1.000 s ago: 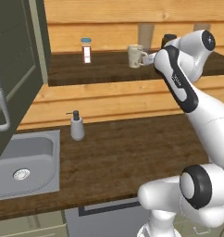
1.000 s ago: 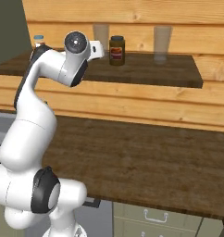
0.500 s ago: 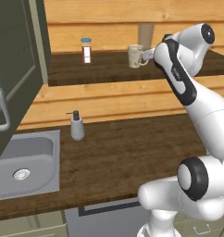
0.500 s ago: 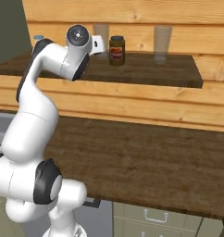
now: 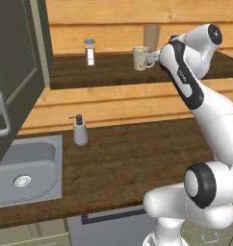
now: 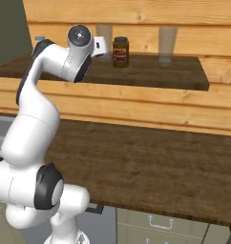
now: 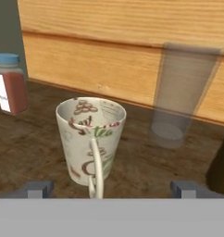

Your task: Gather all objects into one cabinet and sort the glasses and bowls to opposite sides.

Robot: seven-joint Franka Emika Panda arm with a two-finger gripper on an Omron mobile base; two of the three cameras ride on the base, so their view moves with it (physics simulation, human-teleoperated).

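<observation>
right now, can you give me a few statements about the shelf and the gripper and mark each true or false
1. The patterned mug stands upright on the wooden shelf. True.
2. The gripper is shut on the mug's handle. False: its fingertips stand wide apart, on either side of the handle, and grip nothing.
3. A clear glass stands behind the mug, against the wooden wall. True.
4. The spice jar with the blue lid lies on its side. False: it stands upright.
5. A soap dispenser stands on the counter beside the sink. True.
6. The dark jar sits in the sink. False: it is on the shelf.
</observation>
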